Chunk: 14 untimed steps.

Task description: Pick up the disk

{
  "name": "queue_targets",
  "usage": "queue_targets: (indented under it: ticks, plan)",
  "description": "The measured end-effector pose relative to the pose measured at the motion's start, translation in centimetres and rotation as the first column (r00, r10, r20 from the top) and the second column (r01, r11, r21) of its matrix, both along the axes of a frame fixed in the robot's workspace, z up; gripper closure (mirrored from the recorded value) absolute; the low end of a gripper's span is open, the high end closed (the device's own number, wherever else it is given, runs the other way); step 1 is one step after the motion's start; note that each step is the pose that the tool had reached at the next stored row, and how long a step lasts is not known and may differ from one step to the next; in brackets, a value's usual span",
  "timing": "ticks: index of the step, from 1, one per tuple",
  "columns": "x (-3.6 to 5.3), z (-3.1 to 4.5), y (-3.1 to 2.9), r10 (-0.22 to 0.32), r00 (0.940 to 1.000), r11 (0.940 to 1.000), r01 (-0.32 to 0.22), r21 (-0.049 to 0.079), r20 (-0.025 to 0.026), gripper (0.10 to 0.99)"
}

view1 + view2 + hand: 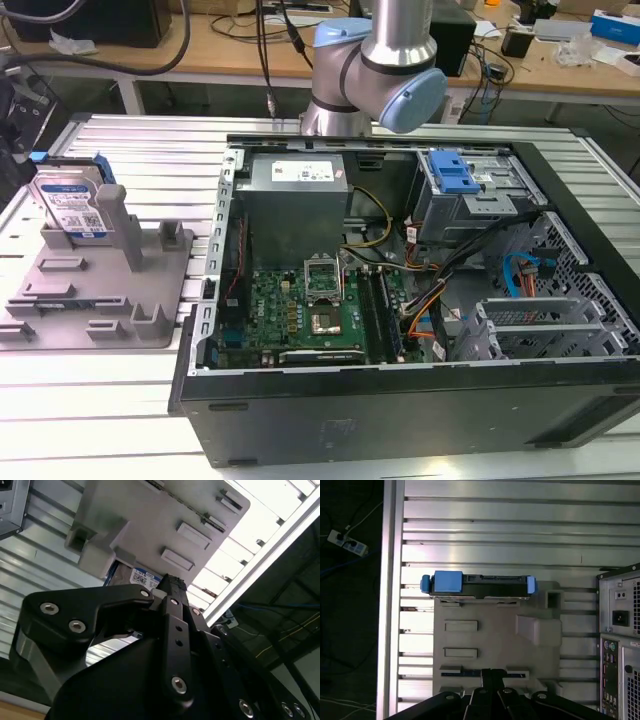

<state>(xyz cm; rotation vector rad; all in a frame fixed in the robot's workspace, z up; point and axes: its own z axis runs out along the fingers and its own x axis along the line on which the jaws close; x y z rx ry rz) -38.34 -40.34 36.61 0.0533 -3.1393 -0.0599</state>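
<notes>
1. Slatted aluminium table (pixel 150 140) covers most of the exterior view, with cluttered wooden workbenches (pixel 250 50) behind it from ten to two o'clock.
2. An open computer case (pixel 400 420) lies on its side from the centre out to four o'clock. Its motherboard, cables and blue-latched drive cage (pixel 455 180) are exposed.
3. At twelve o'clock the robot arm (pixel 385 60) rises behind the case and out of frame.
4. A grey plastic holder tray (pixel 110 290) lies flat on the table at about eight o'clock, just beside the case.
5. The disk (pixel 72 205) stands upright on edge in the tray's far corner, at about nine o'clock. Its white-and-blue label faces the camera, and a grey post of the tray stands at its three o'clock side.
6. In the first wrist view the disk shows edge-on from above, with blue plastic at both ends.
7. The gripper (pixel 490 671) hangs above the tray, close to the disk.
8. Its fingertips (pixel 170 581) are pressed together with nothing between them, as both wrist views show.
</notes>
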Motion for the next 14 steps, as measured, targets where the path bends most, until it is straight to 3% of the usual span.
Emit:
queue_targets:
  ticks: [4,8,9,11,14]
  plan:
    - [0.0,0.0,0.0,0.093,0.9957,0.9957,-0.093,0.0,0.0001,0.98]
    - [0.0,-0.01,0.0,0.197,0.9804,0.9804,-0.197,0.0,0.0001,0.98]
    - [0.0,-0.02,0.0,0.245,0.9696,0.9696,-0.245,0.0,0.0001,0.98]
    - [0.0,-0.02,0.0,0.288,0.9576,0.9576,-0.288,0.0,0.0001,0.98]
    - [0.0,-0.03,0.0,0.393,0.9196,0.9196,-0.393,0.0,0.0001,0.98]
